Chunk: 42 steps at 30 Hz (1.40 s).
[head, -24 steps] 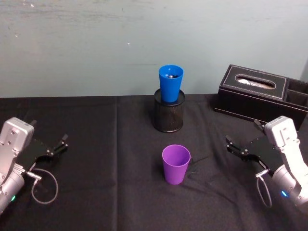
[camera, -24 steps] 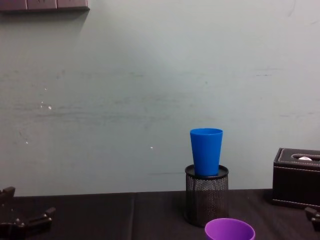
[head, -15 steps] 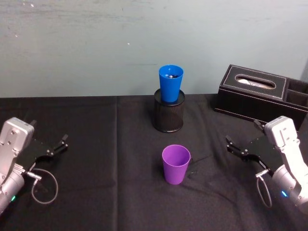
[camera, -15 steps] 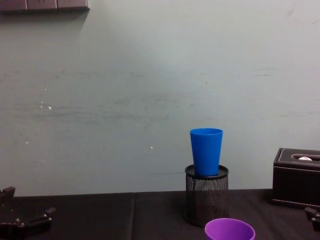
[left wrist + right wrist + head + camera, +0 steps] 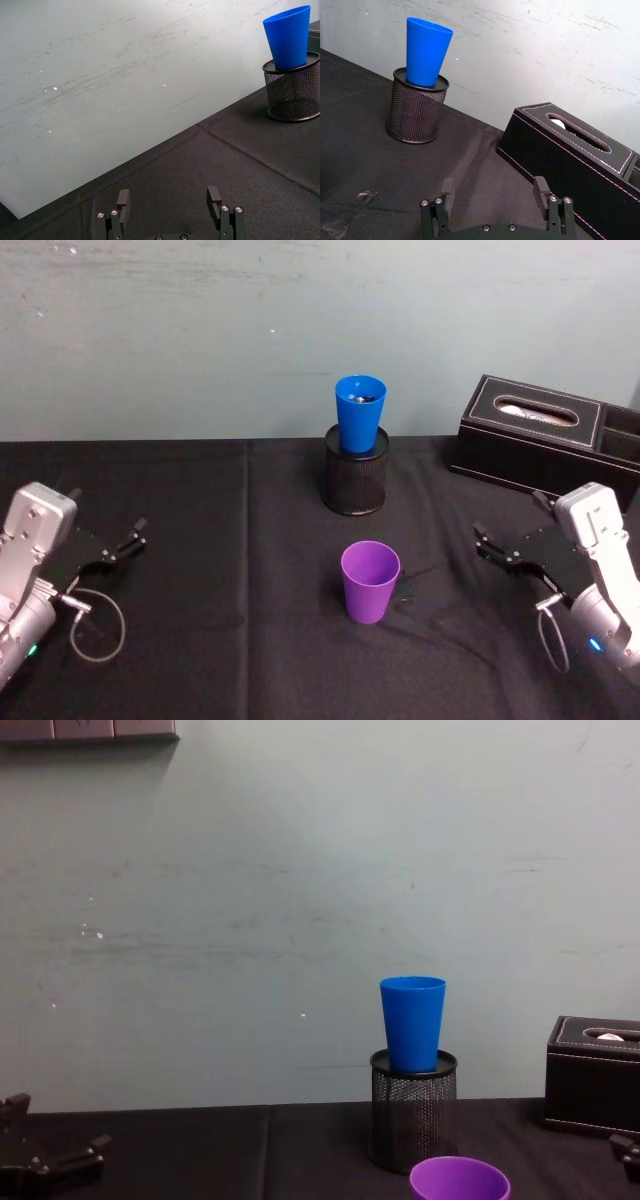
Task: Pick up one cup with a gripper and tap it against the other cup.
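Note:
The purple cup (image 5: 370, 580) stands upright on the black cloth at mid-table, its rim showing low in the chest view (image 5: 458, 1178). Behind it the blue cup (image 5: 359, 412) (image 5: 412, 1022) sits upright on an upturned black mesh holder (image 5: 354, 480); both wrist views show it too (image 5: 289, 35) (image 5: 426, 50). My right gripper (image 5: 510, 517) (image 5: 494, 187) is held open above the cloth, well to the right of the purple cup and holding nothing. At the far left my left gripper (image 5: 105, 512) (image 5: 168, 200) is open and empty.
A black tissue box (image 5: 530, 440) (image 5: 570, 145) stands at the back right, close behind my right arm. The mesh holder (image 5: 416, 112) raises the blue cup above table level. A pale wall closes off the back of the table.

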### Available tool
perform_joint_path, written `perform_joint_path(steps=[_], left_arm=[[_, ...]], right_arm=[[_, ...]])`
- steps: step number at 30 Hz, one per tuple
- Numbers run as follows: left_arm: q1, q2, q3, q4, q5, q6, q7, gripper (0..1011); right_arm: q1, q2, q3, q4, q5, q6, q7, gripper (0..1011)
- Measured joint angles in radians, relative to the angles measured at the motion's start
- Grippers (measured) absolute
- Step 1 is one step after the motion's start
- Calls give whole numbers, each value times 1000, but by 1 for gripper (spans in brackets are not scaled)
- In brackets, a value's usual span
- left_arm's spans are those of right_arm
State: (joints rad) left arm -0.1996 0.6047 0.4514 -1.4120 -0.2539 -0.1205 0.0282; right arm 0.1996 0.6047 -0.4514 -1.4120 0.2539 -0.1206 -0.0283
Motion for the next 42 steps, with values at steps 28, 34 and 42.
perform_joint_path(steps=[28,34,42], left_arm=[[0,0,0,0,0,0,0,1000],[0,0,0,0,0,0,0,1000],[0,0,0,0,0,0,0,1000]], right_arm=[[0,0,0,0,0,0,0,1002],[0,0,0,0,0,0,0,1002],[0,0,0,0,0,0,0,1002]])
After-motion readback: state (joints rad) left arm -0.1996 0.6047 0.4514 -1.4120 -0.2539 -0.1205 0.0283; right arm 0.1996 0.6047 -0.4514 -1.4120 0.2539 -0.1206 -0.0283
